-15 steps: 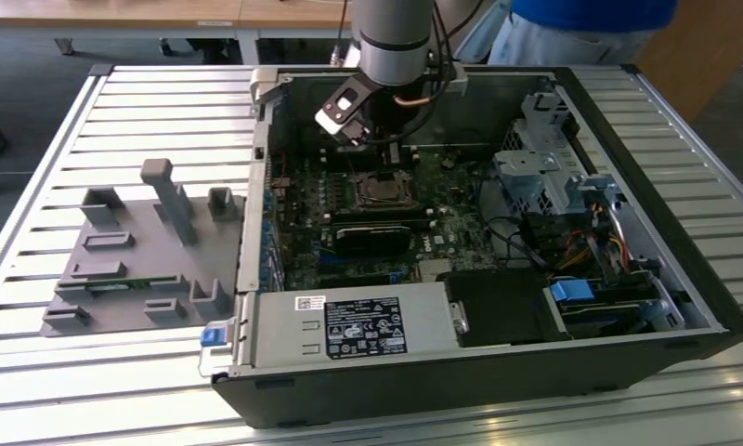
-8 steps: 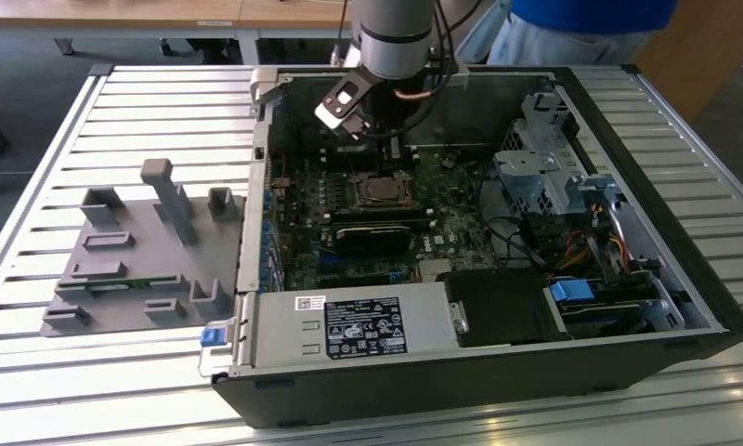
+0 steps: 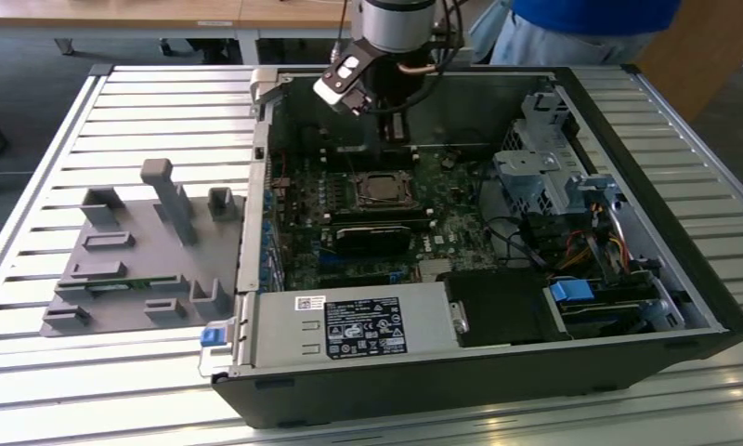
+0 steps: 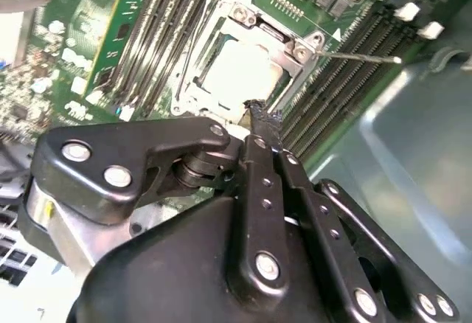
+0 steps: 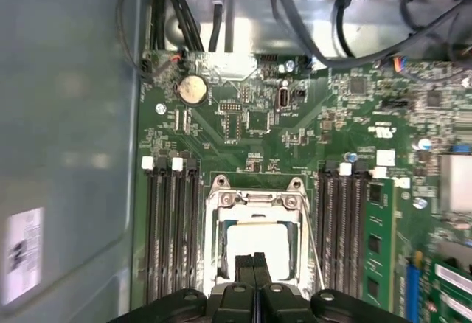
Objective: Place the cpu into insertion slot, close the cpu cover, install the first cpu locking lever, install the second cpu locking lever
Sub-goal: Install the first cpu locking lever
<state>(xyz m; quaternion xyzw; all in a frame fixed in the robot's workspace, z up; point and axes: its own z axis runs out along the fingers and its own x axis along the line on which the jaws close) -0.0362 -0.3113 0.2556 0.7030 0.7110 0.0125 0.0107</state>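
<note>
Slatted table (image 3: 161, 102), open computer case (image 3: 471, 383), white label (image 3: 365, 328), cpu (image 5: 259, 238) framed by cpu cover (image 5: 254, 200), tool (image 5: 254, 261) pinched closed nearby.

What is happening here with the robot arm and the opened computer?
A robot arm reaches into an open black computer case. Its black gripper, shut, is at the edge of the square insertion slot on the green circuit board. The pale silver-grey square cpu lies in the slot, and the thin silver cpu cover appears closed around it.
</note>
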